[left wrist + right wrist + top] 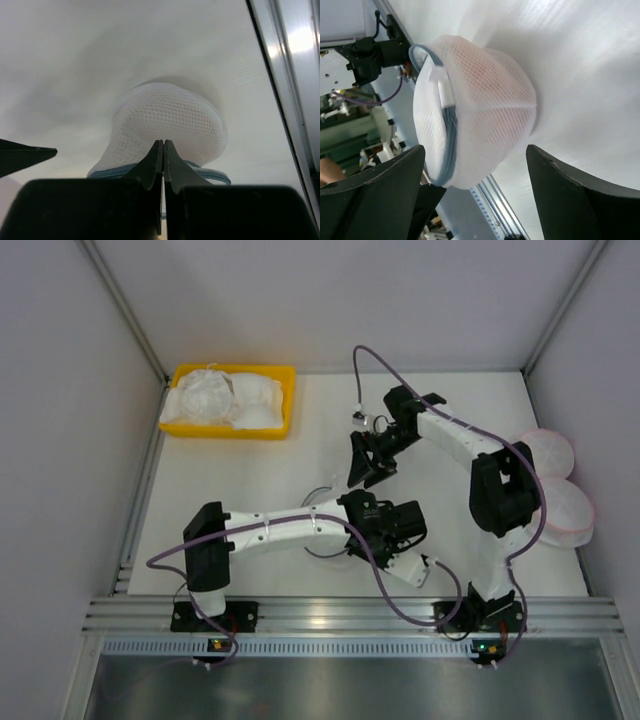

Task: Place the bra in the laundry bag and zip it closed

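Left gripper [163, 146] has its two dark fingers pressed flat together, and they pinch the laundry bag [170, 117] at its blue-grey zipper rim [212, 173], which runs out from behind the fingers on both sides. Beyond the fingertips the white mesh swells into a rounded dome on the pale table [250, 475], with an aluminium rail [295, 75] running along the right edge of that wrist view. From the right wrist camera the bag stands on its side, the zipper rim turned toward the left arm and the domed mesh bulging the other way. A soft pink shape, the bra [487, 75], shows through the mesh in the upper part of the dome, so it lies inside the bag; whether the zipper is fully drawn cannot be told. The right gripper [476, 152] is spread wide, one finger low on each side of the bag, and neither touches it. From above, the left arm reaches across to the middle of the table and its wrist hides nearly all of the bag, while the right arm bends in from the far right and points its fingers down toward the same spot. At the far left corner a yellow bin [186, 375] holds white garments [225, 398], and two pink-rimmed mesh pouches [555, 480] lie at the right edge.
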